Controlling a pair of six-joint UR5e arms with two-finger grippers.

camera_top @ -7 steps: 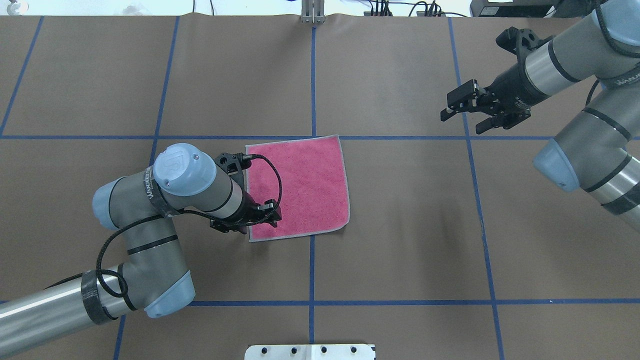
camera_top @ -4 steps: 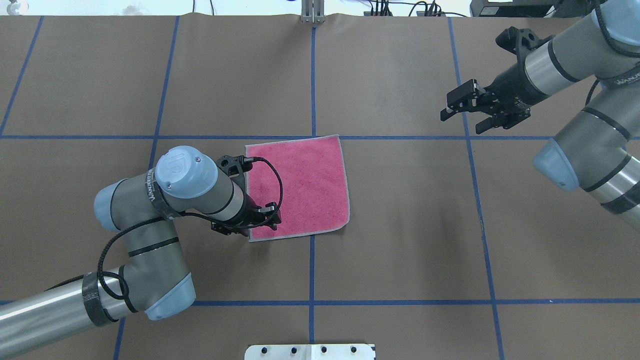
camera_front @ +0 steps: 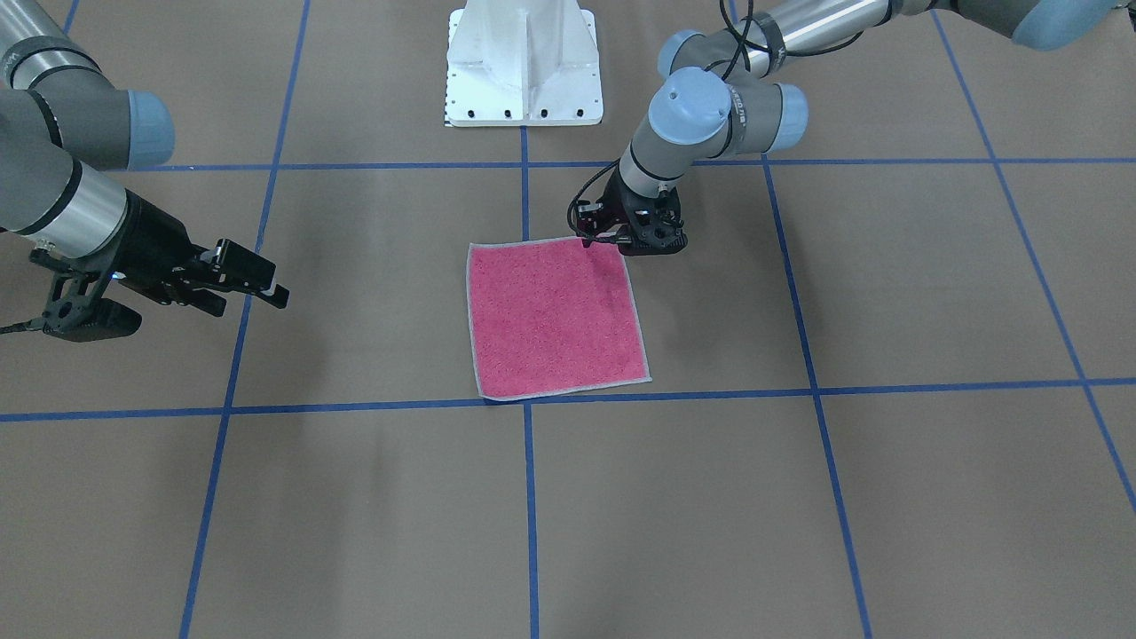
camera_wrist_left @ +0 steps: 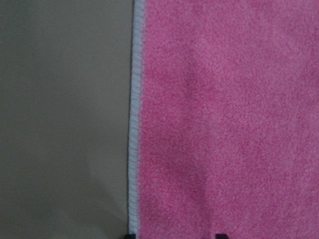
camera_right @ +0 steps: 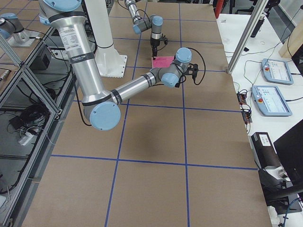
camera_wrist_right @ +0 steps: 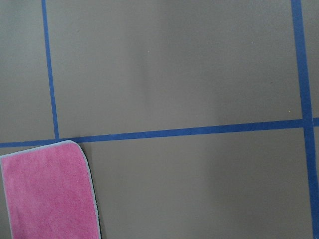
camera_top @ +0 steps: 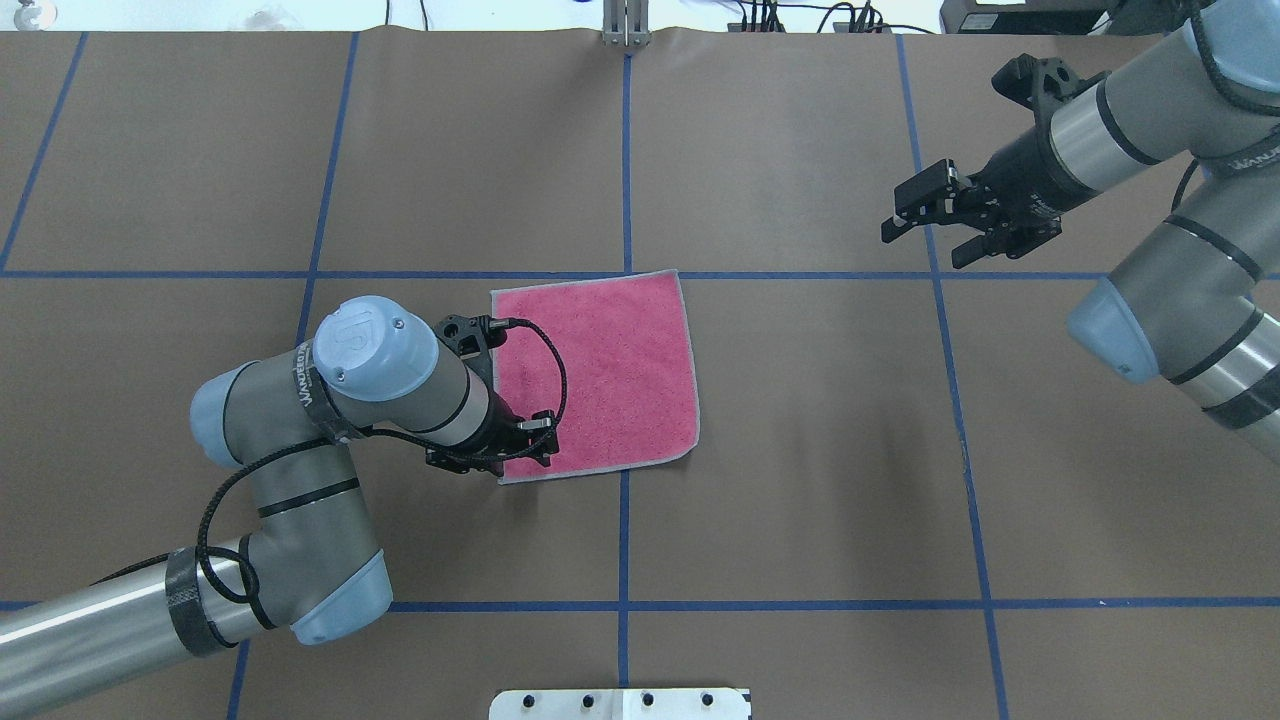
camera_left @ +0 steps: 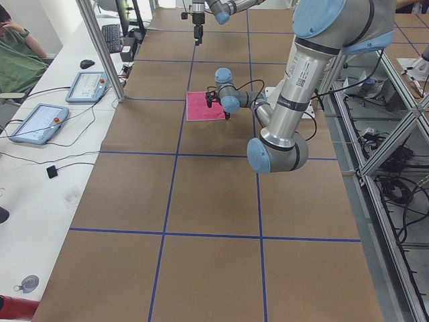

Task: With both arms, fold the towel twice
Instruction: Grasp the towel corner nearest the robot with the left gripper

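Brown paper worktop (camera_top: 800,450) with a blue tape grid, and the towel (camera_top: 610,370) lies flat on it, pink side up and unfolded, so I'd say neither fold has happened yet. The left claw (camera_top: 520,450) is nose-down over the towel's left edge, near the corner closest to the robot. The wrist cam shows its fingertips (camera_wrist_left: 219,235) spread apart with the grey stitched hem by one of them. Nothing is pinched, so my guess is it's lining up to grab that edge. The right claw (camera_top: 925,235) hangs well off to the towel's right, jaws apart and empty, probably waiting its turn. Versus a second ago, the left claw has crept toward that near corner. Towel and right arm haven't budged.
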